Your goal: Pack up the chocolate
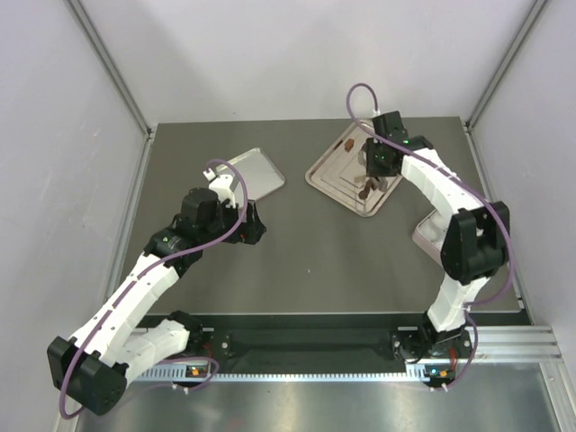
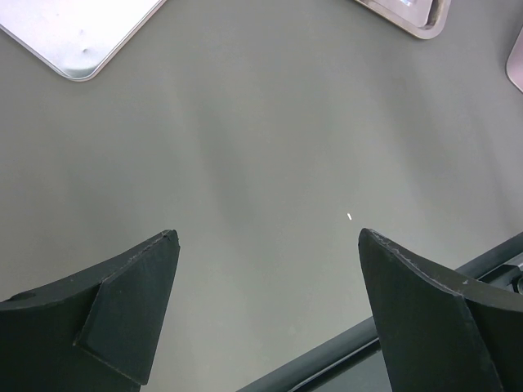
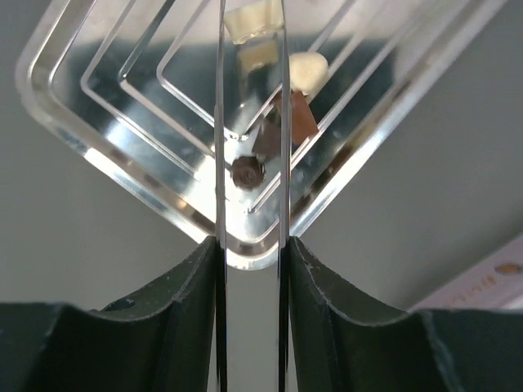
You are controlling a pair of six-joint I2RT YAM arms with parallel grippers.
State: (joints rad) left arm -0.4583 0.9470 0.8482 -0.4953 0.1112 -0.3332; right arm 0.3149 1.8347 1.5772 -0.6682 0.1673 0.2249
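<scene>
well, we see a dark grey table (image 1: 315,261) boxed in by pale walls (image 1: 270,54). the chocolate (image 3: 248,171) lies on the right-hand silver tray (image 1: 328,184) at the far side: a small round dark piece, a brown block just beside it, and a cream piece beyond. the right gripper (image 1: 372,171) hangs over that tray, its clear fingers (image 3: 221,122) closed on another cream piece. the left gripper (image 2: 267,235) gapes wide over the table, holding nothing. a second tray (image 1: 261,171) sits near it. the right arm (image 1: 441,189) covers part of a pink box (image 1: 425,238).
</scene>
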